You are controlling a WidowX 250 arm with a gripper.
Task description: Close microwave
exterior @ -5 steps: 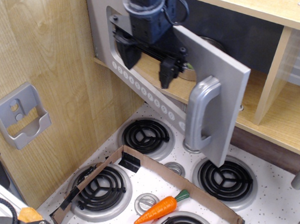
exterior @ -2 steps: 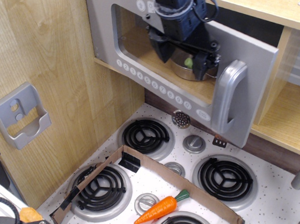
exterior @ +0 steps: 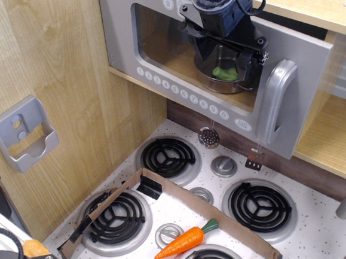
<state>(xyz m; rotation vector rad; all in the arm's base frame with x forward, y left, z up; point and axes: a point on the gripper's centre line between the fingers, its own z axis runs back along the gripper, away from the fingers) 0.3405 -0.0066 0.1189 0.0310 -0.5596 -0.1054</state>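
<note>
The microwave (exterior: 123, 38) is at the top of the view, its wide silver-grey door swung almost flat against the wooden compartment. The thick grey handle (exterior: 275, 100) is at the door's right end. A row of round white buttons (exterior: 182, 93) runs along the lower edge. My dark gripper (exterior: 226, 60) comes down from above and rests against the clear window, just left of the handle. Its fingers (exterior: 250, 62) are spread apart and hold nothing. Through the window I see a metal pot (exterior: 223, 81) with something green in it.
Right of the door is a doorless wooden cubby (exterior: 335, 127). Below lies the speckled stovetop (exterior: 314, 236) with black coil burners (exterior: 169, 155) and a cardboard tray (exterior: 174, 192) with a toy carrot (exterior: 185, 239). A grey holder (exterior: 24, 133) hangs on the left wooden wall.
The door has swung from partly open to almost shut. My gripper has moved right and back with it, staying against the window.
</note>
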